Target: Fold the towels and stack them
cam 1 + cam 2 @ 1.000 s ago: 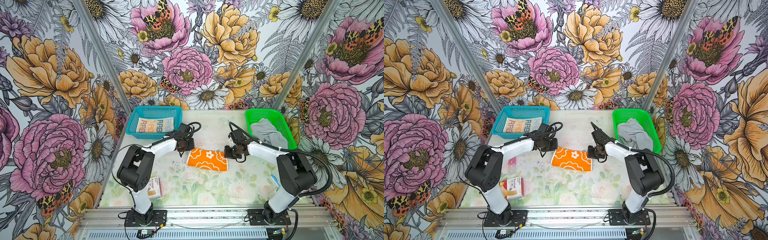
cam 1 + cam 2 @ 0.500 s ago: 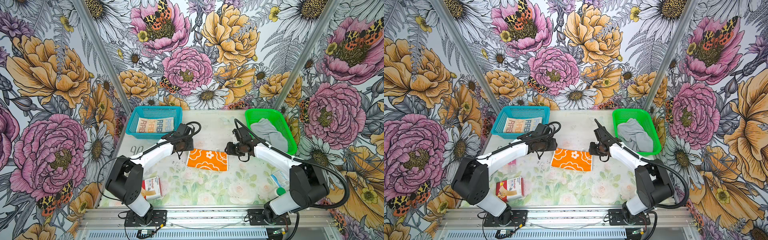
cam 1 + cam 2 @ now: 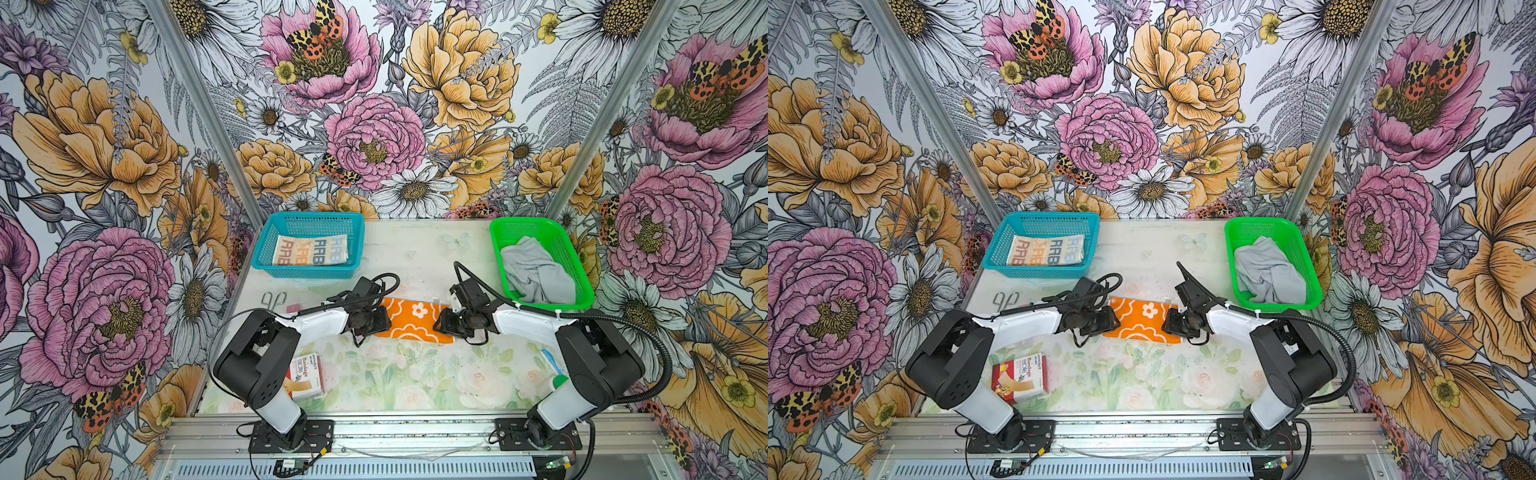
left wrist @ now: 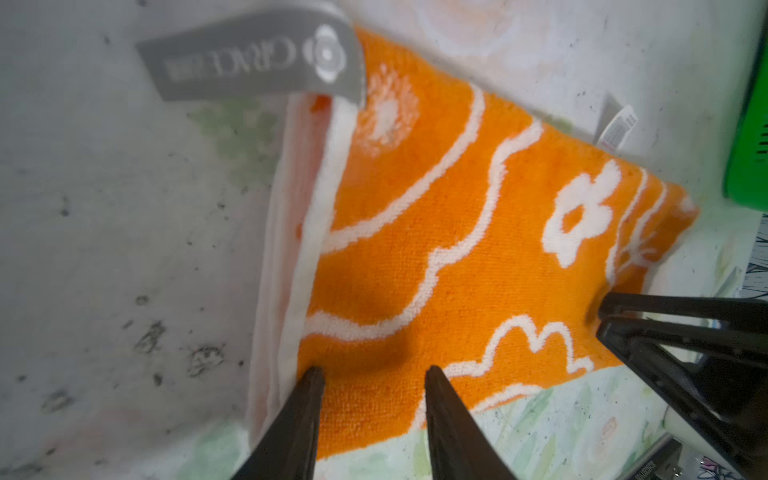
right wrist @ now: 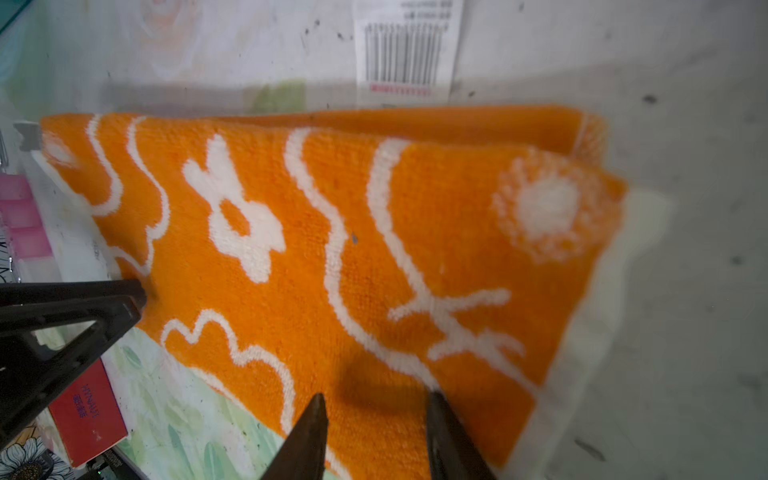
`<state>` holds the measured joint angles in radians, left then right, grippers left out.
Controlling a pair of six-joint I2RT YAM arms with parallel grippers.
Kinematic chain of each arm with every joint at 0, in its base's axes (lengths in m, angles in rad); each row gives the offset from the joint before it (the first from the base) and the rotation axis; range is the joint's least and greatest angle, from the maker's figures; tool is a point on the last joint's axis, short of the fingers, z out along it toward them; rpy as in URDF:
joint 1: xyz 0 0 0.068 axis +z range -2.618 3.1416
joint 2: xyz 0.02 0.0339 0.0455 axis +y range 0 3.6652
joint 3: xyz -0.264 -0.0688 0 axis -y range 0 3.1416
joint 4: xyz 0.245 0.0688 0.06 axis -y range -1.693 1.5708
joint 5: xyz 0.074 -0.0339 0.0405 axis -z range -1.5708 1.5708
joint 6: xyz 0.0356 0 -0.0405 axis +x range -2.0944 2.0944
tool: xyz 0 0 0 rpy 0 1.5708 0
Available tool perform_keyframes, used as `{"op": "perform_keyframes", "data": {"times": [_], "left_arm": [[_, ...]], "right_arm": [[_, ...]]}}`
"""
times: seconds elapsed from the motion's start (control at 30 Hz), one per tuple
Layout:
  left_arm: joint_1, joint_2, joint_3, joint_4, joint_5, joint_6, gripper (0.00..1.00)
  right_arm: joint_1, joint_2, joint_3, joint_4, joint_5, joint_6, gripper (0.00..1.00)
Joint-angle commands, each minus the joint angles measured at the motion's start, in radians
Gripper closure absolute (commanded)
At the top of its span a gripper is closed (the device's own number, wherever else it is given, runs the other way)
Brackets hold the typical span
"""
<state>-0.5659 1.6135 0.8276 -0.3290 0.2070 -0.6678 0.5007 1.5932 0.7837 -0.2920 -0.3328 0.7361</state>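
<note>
Three towels: orange towel point(image 3: 415, 318) folded on the table point(image 3: 415, 374) between left gripper point(image 4: 372, 369) and right gripper point(image 5: 376, 395) (both spread, pinching nothing); cream towel point(image 3: 309, 249) in blue basket point(image 3: 307, 272), grey towel point(image 3: 536, 270) in green basket point(image 3: 528, 226).

Towel point(image 3: 415, 324) on table point(image 3: 415, 386) centre, box point(image 3: 307, 376) nearer, leftward

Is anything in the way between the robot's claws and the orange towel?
No, nothing visible. The left gripper and the right gripper are both open, each over one end of the orange towel, with bare cloth under their tips. Whether they touch it is unclear.
</note>
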Motion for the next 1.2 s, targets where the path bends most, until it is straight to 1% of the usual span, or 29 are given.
{"op": "perform_keyframes", "data": {"times": [0.0,0.1,0.2,0.33,0.4,0.47,0.53,0.6,0.67,0.73,0.87,0.93,1.03,1.17], "left_arm": [[0.013,-0.033,-0.050,0.027,-0.009,-0.043,0.55],[0.016,-0.066,-0.082,0.044,-0.013,-0.042,0.53],[0.032,-0.110,-0.071,0.033,0.009,-0.006,0.51],[0.088,-0.151,-0.056,0.002,0.015,0.039,0.48],[0.126,-0.120,-0.043,0.002,0.070,0.068,0.45],[0.154,-0.073,-0.025,0.010,0.122,0.099,0.41],[0.172,-0.030,-0.028,0.069,0.194,0.111,0.37],[0.181,-0.007,-0.032,0.118,0.221,0.105,0.36],[0.182,0.015,-0.027,0.138,0.232,0.109,0.34],[0.185,0.044,-0.022,0.163,0.267,0.109,0.32],[0.198,0.114,-0.029,0.236,0.354,0.088,0.32],[0.201,0.157,-0.035,0.282,0.399,0.071,0.34],[0.196,0.196,-0.041,0.330,0.427,0.053,0.42],[0.177,0.249,-0.028,0.367,0.434,0.044,0.46]], "right_arm": [[-0.004,-0.021,-0.058,0.037,0.009,0.051,0.60],[-0.008,-0.015,-0.091,0.030,0.014,0.056,0.61],[-0.008,-0.013,-0.095,0.026,0.012,0.049,0.62],[-0.008,-0.030,-0.072,-0.042,0.058,0.013,0.62],[-0.010,-0.031,-0.058,-0.083,0.083,-0.012,0.62],[-0.015,-0.030,-0.055,-0.095,0.083,-0.026,0.62],[-0.018,-0.030,-0.053,-0.094,0.078,-0.037,0.61],[-0.023,-0.028,-0.047,-0.101,0.074,-0.047,0.61],[-0.029,-0.025,-0.043,-0.105,0.070,-0.055,0.61],[-0.035,-0.023,-0.041,-0.109,0.067,-0.063,0.61],[-0.048,-0.024,-0.026,-0.121,0.058,-0.080,0.61],[-0.055,-0.024,-0.013,-0.131,0.055,-0.091,0.61],[-0.065,-0.024,0.001,-0.134,0.051,-0.101,0.61],[-0.070,-0.009,0.029,-0.139,0.039,-0.111,0.61]]}}
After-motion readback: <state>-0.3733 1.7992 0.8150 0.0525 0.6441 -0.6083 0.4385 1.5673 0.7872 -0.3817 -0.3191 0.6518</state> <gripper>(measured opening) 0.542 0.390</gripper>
